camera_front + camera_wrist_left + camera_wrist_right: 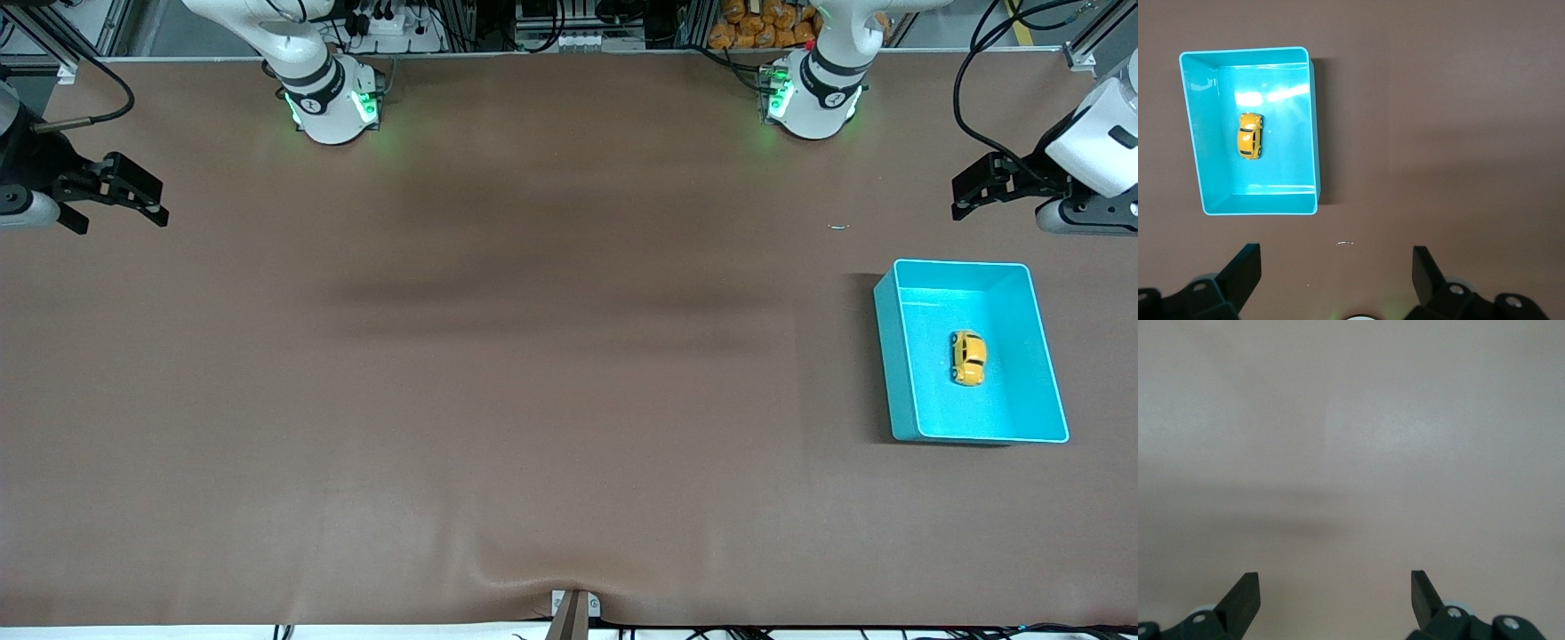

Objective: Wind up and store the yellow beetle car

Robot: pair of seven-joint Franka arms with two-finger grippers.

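Right gripper (147,200) hangs with its fingers spread wide and nothing between them, over bare brown table (533,400) at the right arm's end; its wrist view shows only that cloth, so this arm looks to be waiting. Toward the left arm's end sits the turquoise bin (893,356), and the yellow beetle car (968,357) rests on its wheels on the bin's floor, clear of all four walls. Above the table just beside the bin, on the side toward the robots' bases, the left gripper (973,191) is likewise parted and empty.

Judging by its look, the car should be light, rigid and hard-shelled, with a glossy rounded roof that fingers could slide off. The flat sides between the wheels seem the surest place to pinch it, leaving the wheels free for winding.

It is a tiny orange-yellow toy with a domed beetle body, dark wheels and small dark windows, far smaller than the bin.
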